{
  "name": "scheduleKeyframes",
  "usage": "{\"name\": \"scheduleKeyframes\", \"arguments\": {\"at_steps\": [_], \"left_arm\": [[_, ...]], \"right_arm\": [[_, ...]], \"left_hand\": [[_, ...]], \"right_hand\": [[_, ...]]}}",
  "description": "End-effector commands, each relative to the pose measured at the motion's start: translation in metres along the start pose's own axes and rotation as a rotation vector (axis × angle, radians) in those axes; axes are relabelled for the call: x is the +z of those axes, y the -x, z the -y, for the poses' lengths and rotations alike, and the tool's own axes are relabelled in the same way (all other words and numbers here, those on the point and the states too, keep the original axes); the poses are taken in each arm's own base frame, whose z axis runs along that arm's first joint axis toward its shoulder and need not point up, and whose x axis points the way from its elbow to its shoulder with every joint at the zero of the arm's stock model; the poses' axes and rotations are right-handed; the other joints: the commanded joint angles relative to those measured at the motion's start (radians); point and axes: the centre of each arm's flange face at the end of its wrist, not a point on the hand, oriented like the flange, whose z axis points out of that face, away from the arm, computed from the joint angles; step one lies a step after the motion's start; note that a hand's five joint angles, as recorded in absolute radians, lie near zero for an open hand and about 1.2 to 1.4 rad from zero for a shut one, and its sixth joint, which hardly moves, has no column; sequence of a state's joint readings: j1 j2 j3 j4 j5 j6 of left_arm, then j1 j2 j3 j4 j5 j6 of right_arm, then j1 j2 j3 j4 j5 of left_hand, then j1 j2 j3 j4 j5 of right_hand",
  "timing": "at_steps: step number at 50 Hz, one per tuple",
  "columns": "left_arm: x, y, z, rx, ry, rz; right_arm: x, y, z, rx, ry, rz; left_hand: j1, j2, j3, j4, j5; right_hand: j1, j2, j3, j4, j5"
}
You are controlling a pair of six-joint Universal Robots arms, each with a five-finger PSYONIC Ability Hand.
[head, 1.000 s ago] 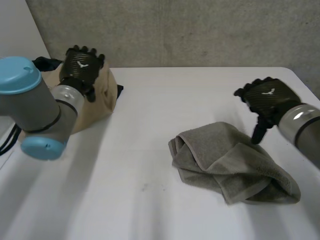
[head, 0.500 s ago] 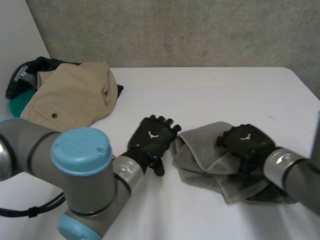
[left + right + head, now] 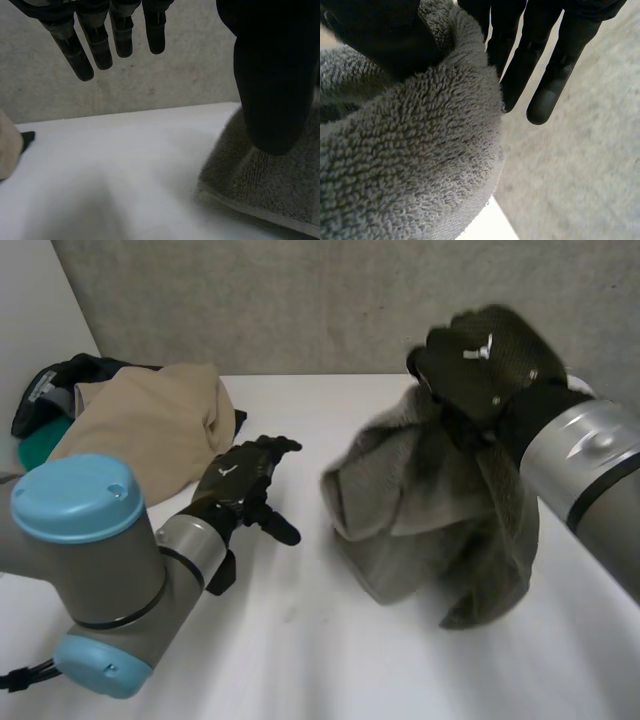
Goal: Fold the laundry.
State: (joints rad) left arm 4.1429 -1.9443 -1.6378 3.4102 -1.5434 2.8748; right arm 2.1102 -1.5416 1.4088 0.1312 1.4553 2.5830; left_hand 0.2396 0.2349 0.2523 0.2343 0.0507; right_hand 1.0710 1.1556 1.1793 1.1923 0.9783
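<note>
Since half a sec ago the right hand [image 3: 485, 360] has gone up off the worktop [image 3: 300, 640] and taken the grey towel [image 3: 430, 500] w/ it, while the left hand [image 3: 240, 480] has backed off a bit toward the tan garment [image 3: 150, 430]. Right wrist cam: towel [image 3: 410, 165] is bunched under the palm, thumb [image 3: 375, 35] pressed into the pile and the fingers [image 3: 520, 65] straight on its other side, so I read that hand as clamped on the cloth. Towel hangs from it in loose folds. In the left wrist cam its hemmed lower edge [image 3: 280, 190] hangs clear of the worktop. Left hand holds nothing: fingers [image 3: 82, 60] straight and spread, thumb [image 3: 272, 90] well apart from them, hovering just beside the towel's near side, not touching it as far as I can see. Tan garment sits at the far corner on my left arm's side, w/ a dark garment [image 3: 70, 375] behind it.
</note>
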Motion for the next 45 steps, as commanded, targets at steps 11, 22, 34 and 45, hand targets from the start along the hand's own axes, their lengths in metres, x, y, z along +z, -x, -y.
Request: {"name": "scheduleKeyframes", "arguments": {"at_steps": [11,22,34,45], "left_arm": [[0.021,-0.046,-0.028,-0.419,0.213,-0.340],[0.014,-0.052,-0.021,-0.466,0.213,-0.365],[-0.001,0.019,0.075,-0.012,-0.123,-0.086],[-0.004,0.031,0.061,0.268,0.006,0.026]], "right_arm": [[-0.037,-0.004,0.037,0.148,-0.085,0.070],[-0.032,0.000,0.016,0.205,-0.037,0.066],[-0.002,-0.071,-0.050,0.240,0.230,-0.134],[0.026,-0.056,-0.111,0.209,0.411,-0.017]], "left_hand": [[0.027,0.031,0.014,0.032,0.041],[1.157,1.161,1.144,1.162,1.171],[1.157,1.161,1.144,1.162,1.171],[1.157,1.161,1.144,1.162,1.171]], "right_hand": [[0.325,0.241,0.217,0.204,0.243],[0.325,0.241,0.217,0.204,0.243],[0.325,0.241,0.217,0.204,0.243],[0.325,0.241,0.217,0.204,0.243]]}}
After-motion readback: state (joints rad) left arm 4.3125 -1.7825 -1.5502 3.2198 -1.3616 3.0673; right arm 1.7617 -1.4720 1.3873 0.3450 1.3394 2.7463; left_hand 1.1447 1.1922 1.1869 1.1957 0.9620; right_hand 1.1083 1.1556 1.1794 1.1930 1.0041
